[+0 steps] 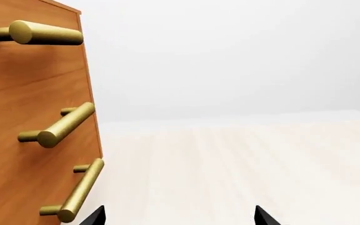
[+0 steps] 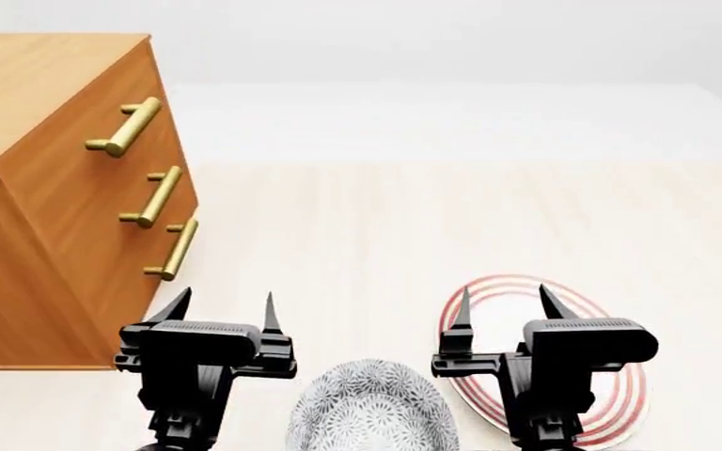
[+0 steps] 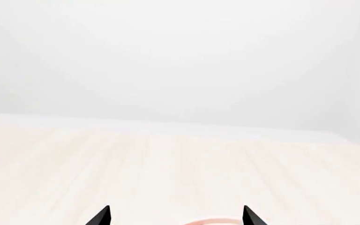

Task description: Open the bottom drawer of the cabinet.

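The orange-brown cabinet (image 2: 48,197) stands at the left of the table, its three drawers all shut. The bottom drawer (image 2: 148,287) has a brass bar handle (image 2: 178,250), which also shows in the left wrist view (image 1: 82,191). My left gripper (image 2: 223,313) is open and empty, a short way in front of and to the right of that handle. Its fingertips (image 1: 95,216) show in the left wrist view, with the handle just beside one of them. My right gripper (image 2: 503,306) is open and empty above the plate.
A white plate with red rings (image 2: 612,404) lies under the right gripper; its rim shows in the right wrist view (image 3: 211,221). A grey speckled bowl (image 2: 371,409) sits between the arms. The two upper drawer handles (image 2: 125,127) (image 2: 151,197) are above. The pale wood table (image 2: 436,225) stretches ahead.
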Available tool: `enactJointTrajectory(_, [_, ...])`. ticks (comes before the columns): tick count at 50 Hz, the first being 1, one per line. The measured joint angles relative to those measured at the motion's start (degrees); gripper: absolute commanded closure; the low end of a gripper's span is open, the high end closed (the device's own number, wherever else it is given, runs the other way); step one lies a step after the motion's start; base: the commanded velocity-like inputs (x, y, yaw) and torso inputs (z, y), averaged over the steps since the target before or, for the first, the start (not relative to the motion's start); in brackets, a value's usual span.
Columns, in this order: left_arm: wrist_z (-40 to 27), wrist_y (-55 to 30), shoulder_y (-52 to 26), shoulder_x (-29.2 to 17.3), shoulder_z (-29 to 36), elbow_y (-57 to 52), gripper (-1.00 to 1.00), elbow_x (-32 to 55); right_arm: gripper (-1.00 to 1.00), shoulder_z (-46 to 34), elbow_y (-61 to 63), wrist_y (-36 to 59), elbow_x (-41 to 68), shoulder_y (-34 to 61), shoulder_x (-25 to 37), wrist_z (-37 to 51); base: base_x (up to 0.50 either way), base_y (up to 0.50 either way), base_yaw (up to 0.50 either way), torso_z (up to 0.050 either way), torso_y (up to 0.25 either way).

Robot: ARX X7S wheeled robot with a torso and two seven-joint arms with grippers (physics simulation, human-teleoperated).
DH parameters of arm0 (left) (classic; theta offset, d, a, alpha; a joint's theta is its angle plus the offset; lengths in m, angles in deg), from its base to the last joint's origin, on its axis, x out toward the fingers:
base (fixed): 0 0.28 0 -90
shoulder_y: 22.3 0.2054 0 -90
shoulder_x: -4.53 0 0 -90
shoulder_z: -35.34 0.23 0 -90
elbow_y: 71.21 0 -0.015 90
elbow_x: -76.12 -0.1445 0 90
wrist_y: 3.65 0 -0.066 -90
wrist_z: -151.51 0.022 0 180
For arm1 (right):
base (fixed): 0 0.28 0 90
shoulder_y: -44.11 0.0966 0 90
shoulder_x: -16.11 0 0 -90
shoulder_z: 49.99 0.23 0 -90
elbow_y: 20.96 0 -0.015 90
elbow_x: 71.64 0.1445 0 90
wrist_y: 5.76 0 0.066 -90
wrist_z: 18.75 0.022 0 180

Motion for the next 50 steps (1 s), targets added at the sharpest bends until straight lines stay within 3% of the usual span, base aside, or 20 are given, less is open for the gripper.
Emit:
enactJointTrajectory(6, [-1.18, -1.21, -0.56, -0.27, 0.77, 0.57, -1.0, -1.07, -1.0, -0.08, -0.41, -0.61, 0.43, -0.07, 0.15, 0.14, 0.0, 0.0, 0.0, 0.0, 0.0])
enactJointTrajectory(13, [-5.25, -3.57, -3.1, -1.54, 3.74, 3.78, -1.0, -8.11, -1.0, -0.26, -0.71, -1.05, 0.79, -0.16, 0.4, 0.33, 0.0, 0.0, 0.0, 0.0, 0.0])
enactJointTrajectory(28, [-7.91, -13.08, -14.92, -4.34, 12.0, 17.87, -1.0, -21.1, -1.0, -0.58, -0.41, -1.71, 1.39, -0.59, 1.02, 0.87, 0.0, 0.0, 0.0, 0.0, 0.0])
enactJointTrajectory(50, [-9.19, -12.14, -29.09, -3.49, 17.94, 42.72, -1.0, -25.52, -1.0, -1.33, 0.16, -2.02, 1.88, -0.56, 1.84, 1.65, 0.0, 0.0, 0.0, 0.0, 0.0])
